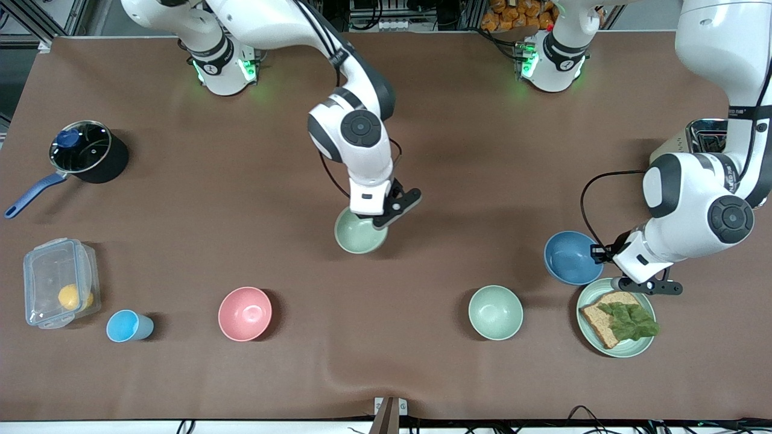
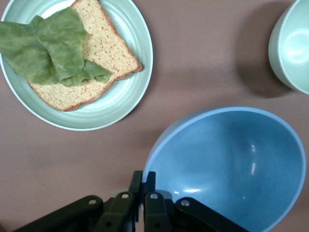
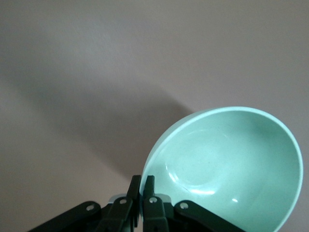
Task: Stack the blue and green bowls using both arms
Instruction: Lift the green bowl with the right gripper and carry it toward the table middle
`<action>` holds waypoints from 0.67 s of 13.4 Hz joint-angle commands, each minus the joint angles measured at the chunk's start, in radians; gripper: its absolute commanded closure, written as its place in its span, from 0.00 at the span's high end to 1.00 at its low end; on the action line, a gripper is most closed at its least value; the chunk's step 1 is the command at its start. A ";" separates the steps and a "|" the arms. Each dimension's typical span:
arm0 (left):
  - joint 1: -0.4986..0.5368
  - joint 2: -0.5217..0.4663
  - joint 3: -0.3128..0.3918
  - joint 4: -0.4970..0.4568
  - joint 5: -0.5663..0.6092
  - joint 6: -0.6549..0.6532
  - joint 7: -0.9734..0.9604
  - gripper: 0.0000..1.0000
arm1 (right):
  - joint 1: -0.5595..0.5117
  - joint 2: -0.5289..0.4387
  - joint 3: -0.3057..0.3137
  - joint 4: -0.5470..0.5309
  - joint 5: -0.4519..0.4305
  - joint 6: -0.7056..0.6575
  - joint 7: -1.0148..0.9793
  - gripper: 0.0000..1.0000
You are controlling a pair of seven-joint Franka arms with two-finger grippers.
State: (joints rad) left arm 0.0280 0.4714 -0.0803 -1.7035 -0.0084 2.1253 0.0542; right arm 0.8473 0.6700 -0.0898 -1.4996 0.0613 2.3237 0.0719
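The blue bowl [image 1: 568, 258] is at the left arm's end of the table, beside the plate with bread. My left gripper [image 1: 600, 254] is shut on the bowl's rim; in the left wrist view [image 2: 145, 182] one finger is inside the blue bowl [image 2: 231, 164] and one outside, and the bowl is tilted. The sage-green bowl [image 1: 360, 232] is over the middle of the table. My right gripper [image 1: 380, 220] is shut on its rim. In the right wrist view [image 3: 143, 186] the green bowl [image 3: 227, 169] hangs tilted above the cloth.
A paler mint bowl [image 1: 496, 312] and a green plate with bread and lettuce [image 1: 588, 295] lie nearer the front camera than the blue bowl. A pink bowl [image 1: 245, 313], a small light-blue cup [image 1: 128, 326], a clear box [image 1: 59, 290] and a lidded pot [image 1: 87, 150] are toward the right arm's end.
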 commanded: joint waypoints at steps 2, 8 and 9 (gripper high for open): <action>-0.002 0.015 0.002 0.021 0.015 -0.001 -0.007 0.00 | 0.047 0.117 -0.008 0.100 -0.024 0.112 0.000 0.00; -0.002 0.018 0.001 0.022 0.005 -0.001 -0.008 0.00 | 0.085 0.206 -0.013 0.165 -0.031 0.148 0.011 0.52; -0.002 0.018 0.001 0.031 0.005 -0.001 -0.023 0.00 | 0.084 0.197 -0.013 0.164 -0.021 0.143 0.017 1.00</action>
State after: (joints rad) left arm 0.0282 0.4804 -0.0795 -1.7019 -0.0084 2.1274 0.0522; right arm 0.9278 0.8586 -0.0910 -1.3741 0.0535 2.4791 0.0702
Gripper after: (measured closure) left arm 0.952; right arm 0.912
